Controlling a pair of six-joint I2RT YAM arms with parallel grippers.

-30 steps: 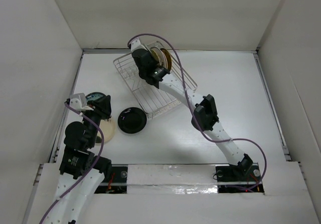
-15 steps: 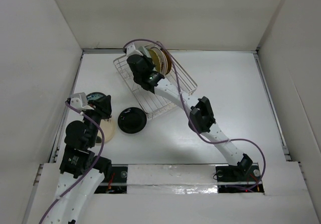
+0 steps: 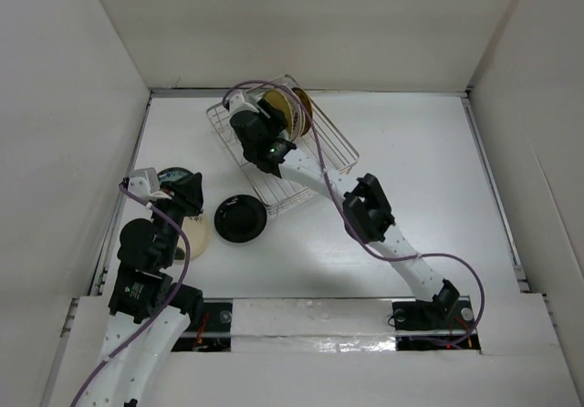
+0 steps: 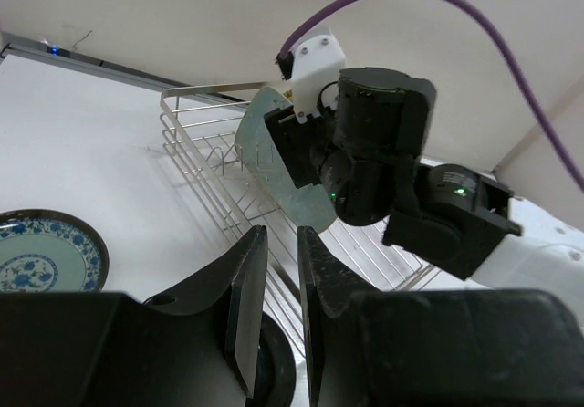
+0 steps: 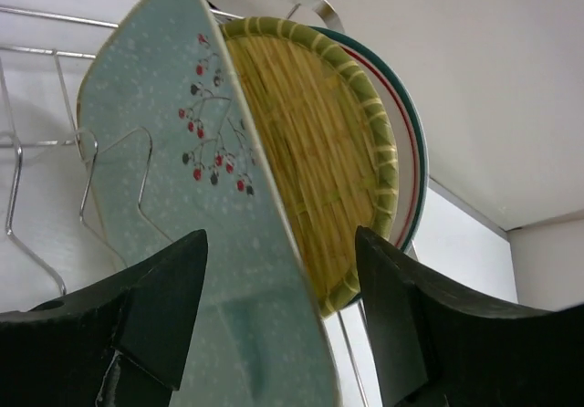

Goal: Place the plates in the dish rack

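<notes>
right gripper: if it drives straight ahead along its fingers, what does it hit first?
The pale green plate, standing on edge between the open fingers of the right gripper; probably almost at once, depth unclear.

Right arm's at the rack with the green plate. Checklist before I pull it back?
1. Right gripper open: ok, jaws stand wide either side of the pale green plate.
2. Plate on edge inside the dish rack: ok.
3. Plate seated in a slot: cannot tell.
4. Woven plate behind it standing in the rack: ok.
5. Left gripper away from the rack: ok.
6. All plates loaded: not ok, black plate lies on the table.
</notes>
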